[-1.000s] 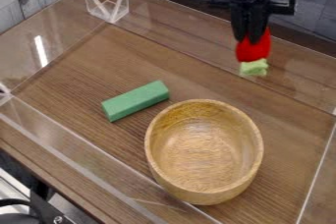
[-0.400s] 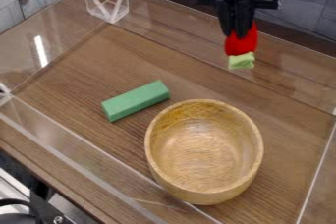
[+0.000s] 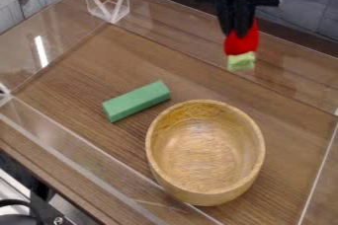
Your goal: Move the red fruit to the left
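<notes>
So the claw (image 3: 239,34) is pinched tight on the red fruit (image 3: 240,46), the little toy strawberry. It hangs at the far right of the scene with the red body up between the black fingers and the pale green leafy cap pointing down. It looks lifted clear of the worktop (image 3: 93,71), though from this angle I can't swear there's a gap under the cap.

The arm comes almost straight down from above, which makes sense for something this small and slick: a top-down pinch on the body leaves the cap dangling free, so it won't snag.

The other stuff: a flat green block (image 3: 136,101) lying at a slant near the middle-left, and a big wooden bowl (image 3: 205,152) near the front, right of center and empty as far as I can see. A clear plastic wall (image 3: 40,46) runs around the whole worktop, with a little clear bracket thing (image 3: 107,4) in the far left corner.

My read is the grab is done and the carry to the left has only just started. The far-left stretch of wood behind the block looks like the obvious drop zone, and travelling along the far side keeps the fruit away from both the block and the bowl.
</notes>
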{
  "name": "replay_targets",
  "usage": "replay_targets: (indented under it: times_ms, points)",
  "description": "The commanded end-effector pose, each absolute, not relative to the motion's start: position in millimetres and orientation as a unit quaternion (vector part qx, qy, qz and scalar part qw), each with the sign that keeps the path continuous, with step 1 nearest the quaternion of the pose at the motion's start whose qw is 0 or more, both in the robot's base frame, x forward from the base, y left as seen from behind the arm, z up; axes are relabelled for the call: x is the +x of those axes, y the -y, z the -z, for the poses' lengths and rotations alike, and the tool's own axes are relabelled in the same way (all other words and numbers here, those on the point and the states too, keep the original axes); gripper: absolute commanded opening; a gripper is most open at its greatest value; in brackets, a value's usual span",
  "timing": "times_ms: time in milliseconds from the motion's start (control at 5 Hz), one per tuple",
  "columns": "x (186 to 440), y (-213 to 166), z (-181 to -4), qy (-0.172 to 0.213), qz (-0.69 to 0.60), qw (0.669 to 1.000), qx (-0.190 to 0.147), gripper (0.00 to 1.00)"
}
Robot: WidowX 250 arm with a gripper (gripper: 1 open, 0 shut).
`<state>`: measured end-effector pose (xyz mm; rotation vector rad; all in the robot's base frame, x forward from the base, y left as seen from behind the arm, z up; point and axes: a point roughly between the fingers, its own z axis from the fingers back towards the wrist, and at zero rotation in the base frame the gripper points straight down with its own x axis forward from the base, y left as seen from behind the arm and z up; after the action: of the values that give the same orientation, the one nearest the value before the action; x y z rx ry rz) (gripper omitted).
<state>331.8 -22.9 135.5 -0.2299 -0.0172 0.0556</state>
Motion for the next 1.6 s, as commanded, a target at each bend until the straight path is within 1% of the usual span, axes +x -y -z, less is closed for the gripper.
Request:
replay_targets:
  times_ms: [0,200,600,800,1000,1400]
  points:
    - [328,28,-158.7,0.04,0.004,0.992,-0.116,0.0]
    - [337,47,-150.5,0.03,0.042,0.992,-0.118,0.0]
    - [339,29,-158.5,0.058,-0.006,0.991,-0.123,0.0]
    - [342,13,-161.6,0.077,-0.048,0.988,-0.128,0.0]
    - [343,-10,-159.0,0.092,-0.096,0.983,-0.127,0.0]
    - [356,-48,-162.0,0.11,-0.18,0.971,-0.113,0.0]
